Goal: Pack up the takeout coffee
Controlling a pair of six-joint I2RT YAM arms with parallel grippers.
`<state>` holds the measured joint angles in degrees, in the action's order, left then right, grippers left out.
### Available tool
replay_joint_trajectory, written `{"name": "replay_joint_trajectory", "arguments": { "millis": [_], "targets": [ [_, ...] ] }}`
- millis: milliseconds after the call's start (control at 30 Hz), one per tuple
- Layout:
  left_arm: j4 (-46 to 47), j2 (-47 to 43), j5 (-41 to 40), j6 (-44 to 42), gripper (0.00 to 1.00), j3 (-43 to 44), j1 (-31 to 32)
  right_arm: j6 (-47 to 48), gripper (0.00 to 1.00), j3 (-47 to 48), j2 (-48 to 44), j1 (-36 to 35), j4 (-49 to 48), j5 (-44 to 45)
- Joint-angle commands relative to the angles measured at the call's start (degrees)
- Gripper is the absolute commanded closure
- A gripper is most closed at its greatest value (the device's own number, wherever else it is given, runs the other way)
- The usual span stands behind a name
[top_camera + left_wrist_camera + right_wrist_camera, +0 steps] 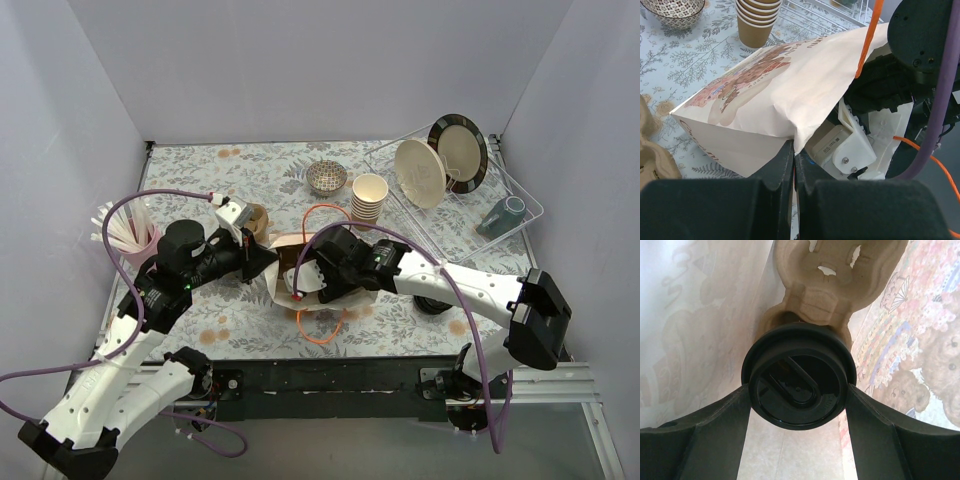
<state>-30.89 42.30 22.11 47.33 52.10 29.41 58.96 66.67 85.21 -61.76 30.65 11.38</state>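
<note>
Right gripper (797, 390) jaws spread wide, clamped on takeout coffee (798, 372) lid; cup sits inside paper bag (770, 90) at pulp carrier (840, 285). Left gripper (794, 156) fully closed, pinching bag's mouth edge, likely to hold it open.

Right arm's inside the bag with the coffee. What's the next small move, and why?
Probably ease the right gripper a little deeper. Its fingers clasp the lid of the takeout coffee inside the paper bag, right at the pulp carrier, but I cannot tell that the cup is seated. The left gripper pinches the bag's edge.
</note>
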Motion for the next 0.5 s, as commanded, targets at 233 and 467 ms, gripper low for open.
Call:
{"name": "replay_joint_trajectory", "arguments": {
  "millis": [233,467],
  "targets": [
    [0.6,-1.2,1.1,-1.0,1.0,-0.9,-0.1,-2.5,0.85,0.4,-0.9,3.0,-2.5,-1.8],
    [0.4,-0.8,1.0,-1.3,1.0,-0.9,-0.1,-2.8,0.85,0.9,0.3,4.0,-2.4,-3.0]
  ]
}}
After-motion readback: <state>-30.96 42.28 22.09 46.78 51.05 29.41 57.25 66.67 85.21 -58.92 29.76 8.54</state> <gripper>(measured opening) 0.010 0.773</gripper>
